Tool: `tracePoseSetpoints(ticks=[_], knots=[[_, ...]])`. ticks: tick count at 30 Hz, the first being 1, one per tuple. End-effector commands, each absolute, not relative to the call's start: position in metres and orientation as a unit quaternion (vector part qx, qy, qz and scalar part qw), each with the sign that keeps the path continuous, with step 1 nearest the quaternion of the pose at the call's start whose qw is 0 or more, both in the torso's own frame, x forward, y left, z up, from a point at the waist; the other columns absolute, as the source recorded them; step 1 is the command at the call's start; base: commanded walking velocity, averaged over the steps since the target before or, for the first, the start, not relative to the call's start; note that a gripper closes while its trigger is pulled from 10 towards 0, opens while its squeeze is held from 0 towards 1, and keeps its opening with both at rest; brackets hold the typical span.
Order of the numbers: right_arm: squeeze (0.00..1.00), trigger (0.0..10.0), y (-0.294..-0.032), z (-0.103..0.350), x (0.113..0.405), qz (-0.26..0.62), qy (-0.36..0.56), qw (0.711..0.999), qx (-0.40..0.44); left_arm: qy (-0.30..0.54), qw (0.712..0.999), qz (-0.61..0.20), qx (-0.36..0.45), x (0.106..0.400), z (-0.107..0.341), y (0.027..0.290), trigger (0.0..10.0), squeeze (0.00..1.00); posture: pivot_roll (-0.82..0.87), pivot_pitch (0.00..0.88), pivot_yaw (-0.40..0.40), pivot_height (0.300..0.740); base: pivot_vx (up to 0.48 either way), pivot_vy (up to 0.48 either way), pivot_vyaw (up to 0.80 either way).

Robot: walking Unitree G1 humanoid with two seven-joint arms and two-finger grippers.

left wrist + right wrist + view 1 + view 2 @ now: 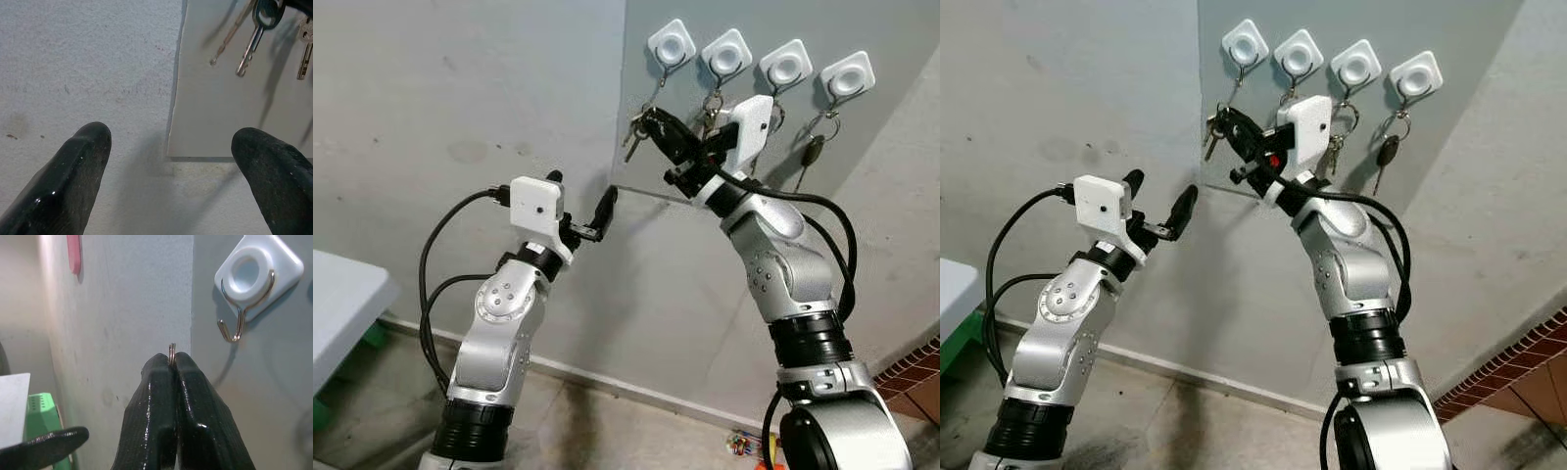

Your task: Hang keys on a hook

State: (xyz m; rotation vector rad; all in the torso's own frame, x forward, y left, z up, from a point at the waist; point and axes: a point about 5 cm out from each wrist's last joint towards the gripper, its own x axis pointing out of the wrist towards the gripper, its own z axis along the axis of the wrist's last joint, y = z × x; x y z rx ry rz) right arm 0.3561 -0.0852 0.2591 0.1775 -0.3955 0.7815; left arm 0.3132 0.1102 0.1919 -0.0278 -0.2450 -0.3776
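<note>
Four white hooks [672,43] on the wall; one remained empty.
Right hand [651,125] clamped one key ring [172,352] at 7 o'clock of the empty hook; left hand [579,204] fingers apart.

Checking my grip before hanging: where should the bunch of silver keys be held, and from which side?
By its thin metal ring, pinched edge-on in the right gripper, loop's top left proud for the empty wire hook. Come from the side, above the blades: the silver keys dangle beneath.
</note>
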Motion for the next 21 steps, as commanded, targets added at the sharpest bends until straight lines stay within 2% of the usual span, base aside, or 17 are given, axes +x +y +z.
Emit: tracePoseSetpoints(ticks=[1, 21], knots=[[0.00, 10.0, -0.088, 0.268, 0.358, 0.375, -0.205, 0.898, 0.100, -0.137, 0.971, -0.197, -0.010, 0.312, 0.201, 0.107, 10.0, 0.00, 0.02, 0.048, -0.060, 0.740, 0.000, 0.000, 0.00], [0.00, 10.0, -0.094, 0.279, 0.361, 0.377, -0.217, 0.887, 0.157, -0.129, 0.972, -0.196, -0.018, 0.311, 0.199, 0.106, 10.0, 0.00, 0.02, 0.059, -0.058, 0.740, 0.000, 0.000, 0.00]])
